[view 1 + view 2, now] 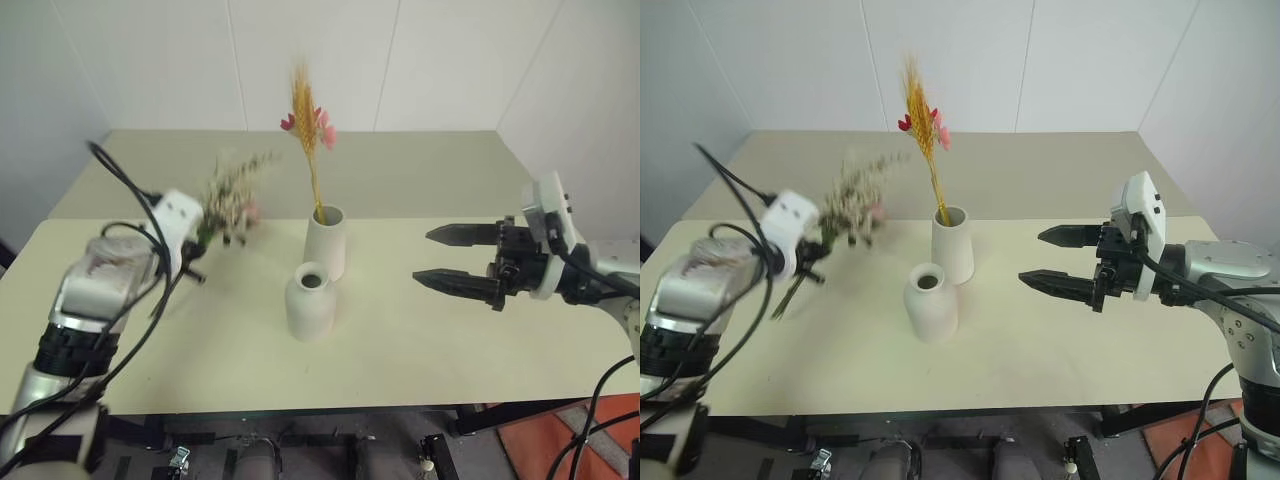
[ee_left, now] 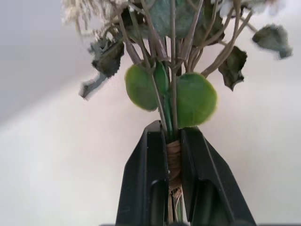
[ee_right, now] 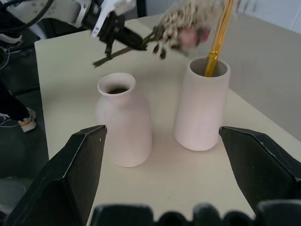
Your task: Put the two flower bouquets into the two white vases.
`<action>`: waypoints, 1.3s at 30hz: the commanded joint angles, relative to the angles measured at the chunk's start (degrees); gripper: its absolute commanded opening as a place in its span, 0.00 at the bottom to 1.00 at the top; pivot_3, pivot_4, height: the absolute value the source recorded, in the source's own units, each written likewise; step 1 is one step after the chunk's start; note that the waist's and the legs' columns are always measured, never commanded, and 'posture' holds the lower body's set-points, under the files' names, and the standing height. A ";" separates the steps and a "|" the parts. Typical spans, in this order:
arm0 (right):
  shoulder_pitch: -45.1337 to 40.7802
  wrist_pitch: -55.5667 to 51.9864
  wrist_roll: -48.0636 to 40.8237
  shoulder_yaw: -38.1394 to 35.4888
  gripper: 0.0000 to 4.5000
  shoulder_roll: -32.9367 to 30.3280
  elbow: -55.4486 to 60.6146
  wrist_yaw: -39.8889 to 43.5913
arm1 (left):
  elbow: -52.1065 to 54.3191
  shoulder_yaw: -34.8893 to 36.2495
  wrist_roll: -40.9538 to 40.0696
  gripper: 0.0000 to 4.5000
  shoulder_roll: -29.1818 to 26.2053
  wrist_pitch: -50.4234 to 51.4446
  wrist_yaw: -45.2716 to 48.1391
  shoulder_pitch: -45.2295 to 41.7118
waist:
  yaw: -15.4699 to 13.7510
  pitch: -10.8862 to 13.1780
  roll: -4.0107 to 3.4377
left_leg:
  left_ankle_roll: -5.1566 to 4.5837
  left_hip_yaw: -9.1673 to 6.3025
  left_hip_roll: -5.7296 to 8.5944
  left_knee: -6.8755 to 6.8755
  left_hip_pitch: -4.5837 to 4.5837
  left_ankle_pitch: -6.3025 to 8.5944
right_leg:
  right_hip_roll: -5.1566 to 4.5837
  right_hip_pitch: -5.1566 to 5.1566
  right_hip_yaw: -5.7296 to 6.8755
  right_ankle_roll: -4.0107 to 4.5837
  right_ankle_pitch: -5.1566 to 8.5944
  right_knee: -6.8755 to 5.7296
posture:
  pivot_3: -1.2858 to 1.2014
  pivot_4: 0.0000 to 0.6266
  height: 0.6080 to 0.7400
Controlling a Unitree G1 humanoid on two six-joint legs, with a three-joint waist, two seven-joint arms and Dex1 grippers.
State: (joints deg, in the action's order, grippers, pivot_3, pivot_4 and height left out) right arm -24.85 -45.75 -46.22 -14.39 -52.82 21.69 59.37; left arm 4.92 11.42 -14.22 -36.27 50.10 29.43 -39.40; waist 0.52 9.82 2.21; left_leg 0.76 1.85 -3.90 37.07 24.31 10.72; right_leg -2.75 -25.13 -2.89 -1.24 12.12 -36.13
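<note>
A slim bunch of yellow wheat stalks with pink blossoms [image 1: 308, 115] stands upright in the taller white vase [image 1: 326, 248] at the middle of the table [image 1: 450, 180]. In front of it the squat narrow-necked vase [image 1: 311, 302] has nothing in it. My left gripper [image 2: 173, 137] is shut on the bound stems of the fuller bouquet [image 1: 232, 195] and holds it in the air, left of both vases, with its blooms pointing toward the taller vase. On the other side, to the right of the vases, my right gripper [image 1: 422, 256] hangs open with nothing between its fingers, pointing at them.
White walls close off the far side and both ends of the table. A black cable [image 1: 130, 185] loops over my left arm. Orange flooring [image 1: 565, 440] shows below the table's front right corner. Bare tabletop lies on both sides of the vases.
</note>
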 commanded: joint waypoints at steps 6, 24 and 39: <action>2.64 4.60 0.51 -2.60 1.00 -2.69 -1.76 4.98 | 9.42 13.87 -26.43 0.02 8.05 -5.41 7.01 -6.28 | 0.13 0.02 0.04 | 0.01 0.03 0.05 0.08 0.02 0.00 | -0.02 0.01 -0.06 0.09 -0.18 -0.01 | 0.52 0.24 1.00; 6.23 4.72 -0.69 -4.63 1.00 -4.68 -0.52 6.58 | 5.57 -1.81 -38.13 0.02 16.28 -8.71 18.90 -5.65 | 0.41 0.01 0.02 | 0.00 0.02 0.05 0.23 -0.32 0.00 | 0.08 0.31 -0.21 -0.33 0.01 -0.06 | 0.52 0.24 1.00; 9.06 3.84 -1.91 -7.21 1.00 -5.15 1.82 4.78 | 2.65 -4.59 -34.00 0.02 14.70 -13.08 23.83 -2.84 | 0.27 0.01 0.02 | 0.00 0.02 0.05 0.23 -0.30 0.01 | 0.08 0.32 -0.23 -0.33 0.01 -0.03 | 0.52 0.24 1.00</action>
State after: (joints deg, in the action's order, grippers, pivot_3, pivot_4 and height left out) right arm -15.62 -41.77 -46.60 -19.02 -56.93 22.03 64.41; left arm 6.63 6.95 -48.65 -21.22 38.73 52.51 -41.95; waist 0.79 9.83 2.23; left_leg 0.76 1.86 -3.85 37.31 24.00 10.72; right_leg -2.67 -24.82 -3.12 -1.56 12.14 -36.17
